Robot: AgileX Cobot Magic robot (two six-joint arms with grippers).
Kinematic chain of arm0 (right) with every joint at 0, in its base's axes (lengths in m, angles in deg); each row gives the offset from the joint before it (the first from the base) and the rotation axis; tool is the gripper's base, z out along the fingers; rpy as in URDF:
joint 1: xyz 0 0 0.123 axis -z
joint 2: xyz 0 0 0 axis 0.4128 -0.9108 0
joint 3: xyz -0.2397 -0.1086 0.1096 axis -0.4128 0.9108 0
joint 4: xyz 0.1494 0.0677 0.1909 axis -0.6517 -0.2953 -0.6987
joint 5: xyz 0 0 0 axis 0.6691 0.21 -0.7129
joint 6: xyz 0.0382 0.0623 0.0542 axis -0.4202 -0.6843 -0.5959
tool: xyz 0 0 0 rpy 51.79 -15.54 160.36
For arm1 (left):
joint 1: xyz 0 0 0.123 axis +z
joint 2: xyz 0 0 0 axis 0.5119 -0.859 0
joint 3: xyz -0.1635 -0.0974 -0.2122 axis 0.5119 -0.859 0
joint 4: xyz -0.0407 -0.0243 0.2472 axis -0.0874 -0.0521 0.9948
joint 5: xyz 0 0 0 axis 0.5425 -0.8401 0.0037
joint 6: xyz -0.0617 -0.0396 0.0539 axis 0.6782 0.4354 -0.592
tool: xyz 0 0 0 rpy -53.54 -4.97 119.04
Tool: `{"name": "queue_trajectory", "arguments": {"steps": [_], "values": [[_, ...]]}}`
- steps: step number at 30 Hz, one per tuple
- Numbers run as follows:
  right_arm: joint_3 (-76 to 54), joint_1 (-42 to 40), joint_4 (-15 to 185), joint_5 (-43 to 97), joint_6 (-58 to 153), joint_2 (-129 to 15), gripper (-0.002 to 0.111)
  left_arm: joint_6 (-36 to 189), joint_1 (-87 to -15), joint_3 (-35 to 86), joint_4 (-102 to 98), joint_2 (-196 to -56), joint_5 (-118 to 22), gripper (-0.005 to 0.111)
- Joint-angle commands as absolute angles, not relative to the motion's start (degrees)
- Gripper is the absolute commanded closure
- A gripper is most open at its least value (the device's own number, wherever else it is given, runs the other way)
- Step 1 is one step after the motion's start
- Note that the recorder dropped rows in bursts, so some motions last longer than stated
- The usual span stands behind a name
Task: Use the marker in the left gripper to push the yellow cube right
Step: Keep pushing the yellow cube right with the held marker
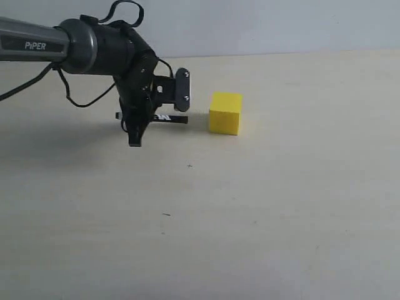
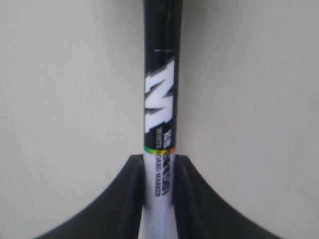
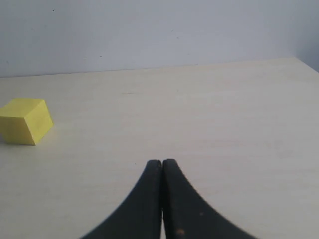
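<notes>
The black two-fingered left gripper (image 1: 136, 128), ending a thick black and grey arm (image 1: 37, 44) marked "PiPER", pinches a slim white-barrelled marker (image 1: 172, 117) across its barrel, holding it level over the pale beige tabletop (image 1: 250, 219). The marker's black end points at the small bright yellow cube (image 1: 225, 114), which rests on the tabletop just to the right, with a narrow gap between them. The black right gripper (image 3: 162, 164) has its jaws pressed together on nothing.

- Exterior camera: raised, looking down across the worktop (image 1: 262, 237).
- Left wrist: close on the marker (image 2: 159, 99).
- Right wrist: low, shares the yellow cube (image 3: 25, 121) with exterior.
</notes>
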State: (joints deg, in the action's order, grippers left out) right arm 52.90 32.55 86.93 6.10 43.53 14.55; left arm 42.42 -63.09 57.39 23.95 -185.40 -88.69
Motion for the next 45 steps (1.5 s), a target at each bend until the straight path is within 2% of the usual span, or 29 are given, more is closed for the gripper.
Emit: {"name": "queue_trajectory", "arguments": {"steps": [1, 14, 45], "values": [[53.1, 32.7, 87.0, 6.3, 43.8, 14.8, 0.108, 45.1, -60.6, 57.7, 24.2, -184.8, -90.9, 0.107], [53.1, 32.7, 87.0, 6.3, 43.8, 14.8, 0.108, 44.6, -69.0, 57.7, 23.9, -184.8, -83.7, 0.107], [53.1, 32.7, 87.0, 6.3, 43.8, 14.8, 0.108, 47.8, -62.1, 57.7, 25.3, -184.8, -92.6, 0.107]]}}
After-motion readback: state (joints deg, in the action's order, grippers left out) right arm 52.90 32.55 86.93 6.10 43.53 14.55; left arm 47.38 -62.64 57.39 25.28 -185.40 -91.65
